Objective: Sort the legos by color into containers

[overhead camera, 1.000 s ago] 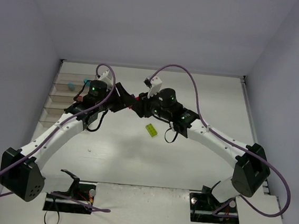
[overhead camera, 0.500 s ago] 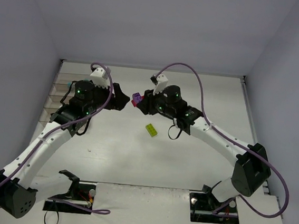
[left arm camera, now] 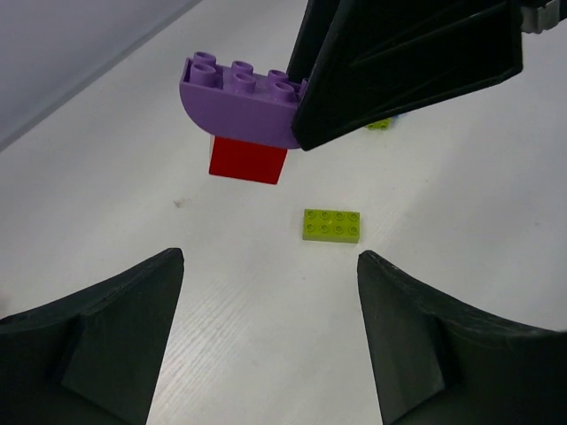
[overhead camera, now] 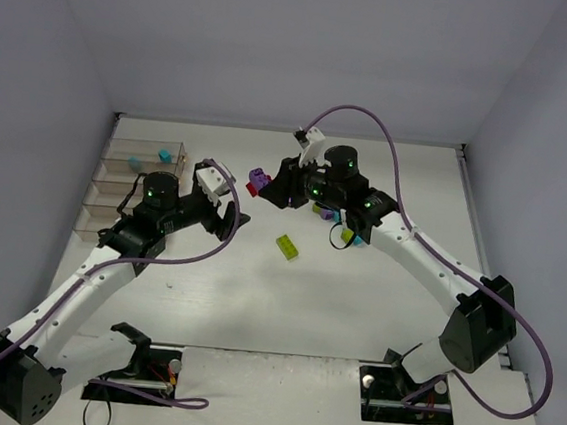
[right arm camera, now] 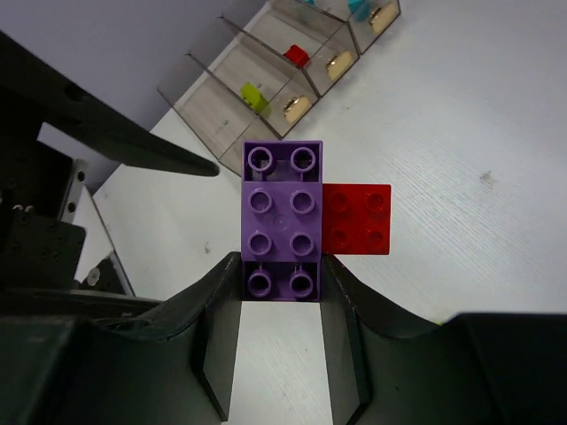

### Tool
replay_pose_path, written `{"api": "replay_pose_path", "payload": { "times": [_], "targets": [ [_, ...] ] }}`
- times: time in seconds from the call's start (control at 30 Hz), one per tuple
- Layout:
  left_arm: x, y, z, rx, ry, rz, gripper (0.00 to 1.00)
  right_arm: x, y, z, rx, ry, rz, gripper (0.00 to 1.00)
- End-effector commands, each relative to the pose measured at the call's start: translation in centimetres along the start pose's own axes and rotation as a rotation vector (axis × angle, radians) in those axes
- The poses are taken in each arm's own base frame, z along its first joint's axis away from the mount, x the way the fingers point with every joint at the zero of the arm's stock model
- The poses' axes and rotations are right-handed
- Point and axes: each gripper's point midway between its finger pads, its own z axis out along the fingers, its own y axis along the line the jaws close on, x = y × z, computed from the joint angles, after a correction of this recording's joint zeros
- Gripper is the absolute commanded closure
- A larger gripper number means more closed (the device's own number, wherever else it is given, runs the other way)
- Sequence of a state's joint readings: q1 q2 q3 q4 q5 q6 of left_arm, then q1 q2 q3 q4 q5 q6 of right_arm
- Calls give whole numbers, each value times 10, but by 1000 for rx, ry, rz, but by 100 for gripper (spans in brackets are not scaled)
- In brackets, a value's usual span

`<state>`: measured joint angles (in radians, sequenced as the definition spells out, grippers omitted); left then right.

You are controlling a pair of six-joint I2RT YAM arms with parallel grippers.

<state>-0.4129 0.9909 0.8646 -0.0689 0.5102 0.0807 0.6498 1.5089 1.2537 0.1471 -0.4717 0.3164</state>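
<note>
Pinching the joined purple brick (right arm camera: 282, 212) and red brick (right arm camera: 356, 219) in my right gripper (right arm camera: 282, 266), left gripper (left arm camera: 268, 261) spread empty, I see the containers (right arm camera: 208, 111) holding few legos, and the lime brick (left arm camera: 331, 225) lies unsorted.

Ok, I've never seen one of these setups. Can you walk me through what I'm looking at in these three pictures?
These are two white robot arms bolted at the table's near edge, each ending in two black fingers. The wide picture looks down from above. The other two come from a camera on each wrist, so each shows its own fingers at the bottom. The right fingers are shut on a purple brick, with a red brick apparently stuck to its underside. The left fingers are open and hold nothing. A lime brick lies loose between the arms, a few more bricks lie further right, and the clear containers on the left already hold some sorted bricks.
</note>
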Motion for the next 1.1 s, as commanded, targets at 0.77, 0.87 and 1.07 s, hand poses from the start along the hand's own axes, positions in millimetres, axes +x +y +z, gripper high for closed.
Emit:
{"api": "replay_pose_path", "payload": {
  "times": [0.77, 0.87, 1.07],
  "targets": [
    [-79, 19, 29, -53, -274, 154, 48, -33, 54, -15, -205, -52, -3, 100],
    [-80, 20, 31, -55, -281, 149, 52, -31, 53, -13, -206, -49, 4, 100],
    [-77, 15, 36, -28, -287, 120, 78, -29, 53, -12, -209, -47, 11, 100]
  ]
}}
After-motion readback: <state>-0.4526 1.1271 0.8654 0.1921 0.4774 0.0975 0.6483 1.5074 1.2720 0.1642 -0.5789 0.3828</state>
